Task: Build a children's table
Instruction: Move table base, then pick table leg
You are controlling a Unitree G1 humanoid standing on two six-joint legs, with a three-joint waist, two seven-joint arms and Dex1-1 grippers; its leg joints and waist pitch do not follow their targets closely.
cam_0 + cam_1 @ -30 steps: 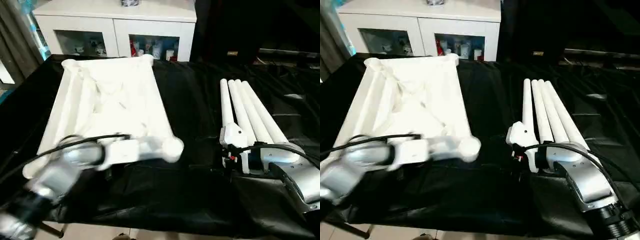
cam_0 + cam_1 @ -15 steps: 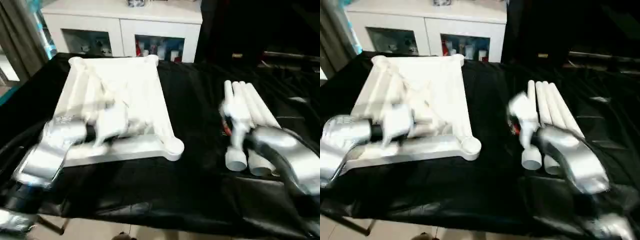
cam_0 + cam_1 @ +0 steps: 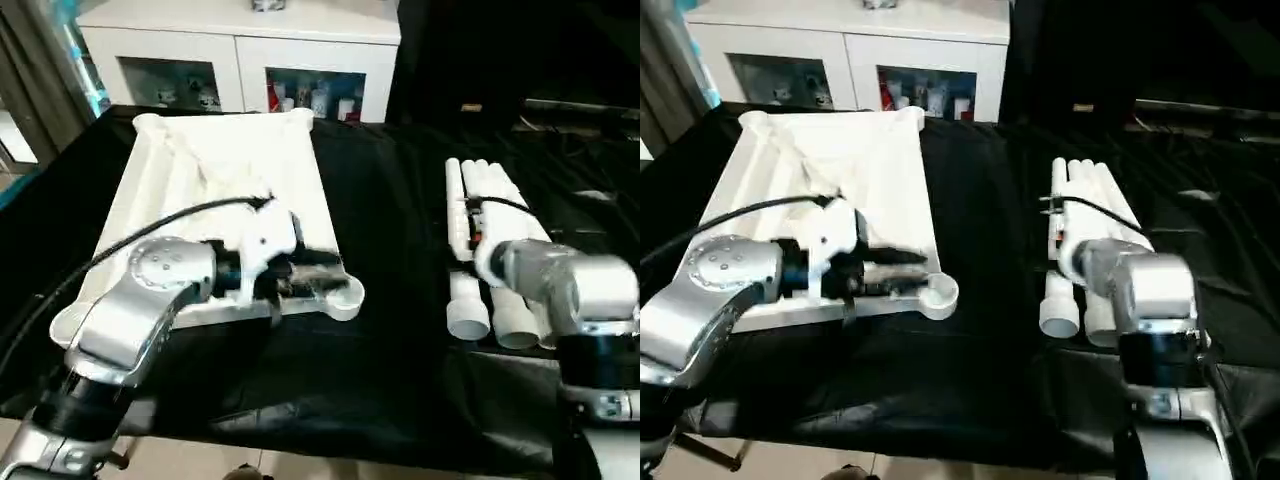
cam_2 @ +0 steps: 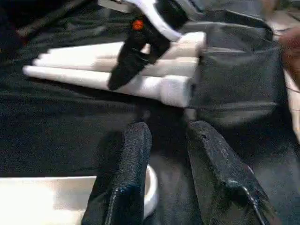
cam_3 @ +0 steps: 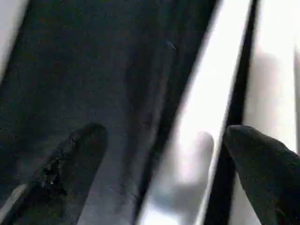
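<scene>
Left tool [image 4: 164, 159] parted | right tool [image 5: 159, 173] spread astride leg [image 5: 197, 140] | black-draped table [image 3: 400, 250] | white cabinet [image 3: 240, 50]

- Overhead room light washed out the white tabletop [image 3: 225, 180], hiding its ribs.
- The black-draped surface [image 3: 390, 250] stayed dim, with faint sheen on its folds.
- The right wrist view was heavily blurred; the legs [image 5: 201, 140] glared.
</scene>
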